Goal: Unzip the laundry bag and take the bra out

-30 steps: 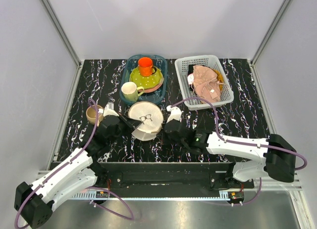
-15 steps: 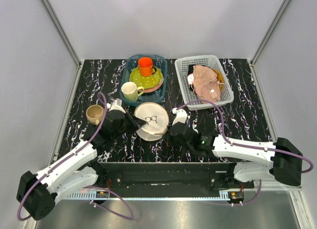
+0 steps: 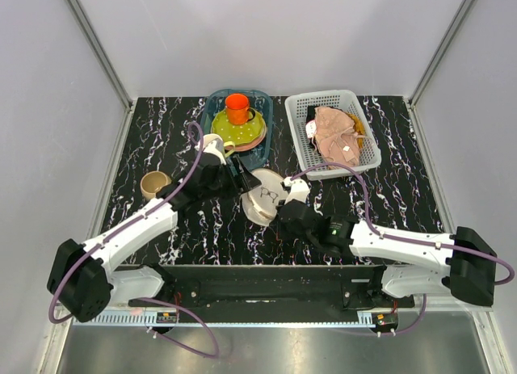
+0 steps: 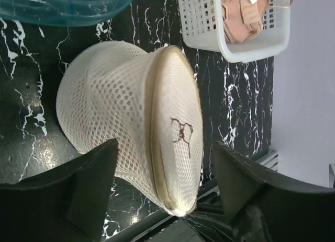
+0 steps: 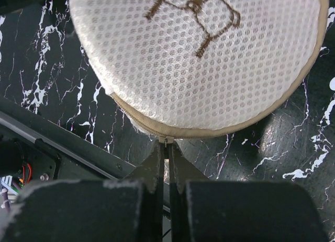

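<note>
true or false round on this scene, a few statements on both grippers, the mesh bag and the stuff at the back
1. The right gripper is pinched shut on the zip pull at the laundry bag's seam. True.
2. The left gripper is clamped shut on the bag. False: its fingers are spread open, one on either side of the bag.
3. The orange cup stands in the white basket. False: it sits on the green plate in the blue-green bin.
4. A pink-beige cloth lies in the basket. True.
</note>
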Available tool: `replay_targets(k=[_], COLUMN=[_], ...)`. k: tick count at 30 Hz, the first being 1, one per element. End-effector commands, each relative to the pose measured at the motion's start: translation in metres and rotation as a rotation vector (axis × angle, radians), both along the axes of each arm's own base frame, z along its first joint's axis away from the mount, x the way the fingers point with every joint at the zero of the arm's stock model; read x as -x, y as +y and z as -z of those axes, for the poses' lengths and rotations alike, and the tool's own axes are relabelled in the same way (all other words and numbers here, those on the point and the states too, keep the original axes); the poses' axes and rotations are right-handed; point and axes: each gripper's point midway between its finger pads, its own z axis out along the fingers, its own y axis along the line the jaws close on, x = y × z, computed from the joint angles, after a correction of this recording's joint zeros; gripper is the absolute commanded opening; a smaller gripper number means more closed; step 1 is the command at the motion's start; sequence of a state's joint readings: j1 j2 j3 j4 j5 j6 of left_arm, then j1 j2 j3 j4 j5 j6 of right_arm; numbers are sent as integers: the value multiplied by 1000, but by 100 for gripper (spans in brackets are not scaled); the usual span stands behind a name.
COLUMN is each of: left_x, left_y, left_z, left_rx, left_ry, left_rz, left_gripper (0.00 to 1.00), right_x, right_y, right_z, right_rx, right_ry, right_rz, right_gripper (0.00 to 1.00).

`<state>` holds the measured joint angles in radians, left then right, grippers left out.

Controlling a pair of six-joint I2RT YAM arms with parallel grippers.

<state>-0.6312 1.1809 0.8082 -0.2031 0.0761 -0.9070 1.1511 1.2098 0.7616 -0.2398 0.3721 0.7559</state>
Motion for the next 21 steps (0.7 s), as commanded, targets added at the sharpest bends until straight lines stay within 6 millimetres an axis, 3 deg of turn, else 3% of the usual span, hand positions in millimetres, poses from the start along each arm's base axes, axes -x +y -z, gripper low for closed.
replay_targets(k=[1,4,6,11,13,21], left_x=[-4,5,13,31,41,46], left_y=[-7,-1,3,2,0,-20], left_z=[-33,-37,-40,-37,-24,-5], left_rx=[34,48,64,169,207,230], left_ry=[-88,-83,-82,-23,28,66], left_rz=[58,50,49,31,22,34], left_gripper=[82,95,97,96,95,88], right_x=[-3,-5,-5,-6,-7,-6], right_y=[4,9,11,18,19,21], right_z=[-7,-10,-9,-10,-10,-10], right_rx=[-22,-44,-45,-53,-53,-58], right_ry=[-8,-9,-5,-8,-8,-1], right_rz=[8,15,14,3,3,0], right_gripper=[0,0,0,0,0,0])
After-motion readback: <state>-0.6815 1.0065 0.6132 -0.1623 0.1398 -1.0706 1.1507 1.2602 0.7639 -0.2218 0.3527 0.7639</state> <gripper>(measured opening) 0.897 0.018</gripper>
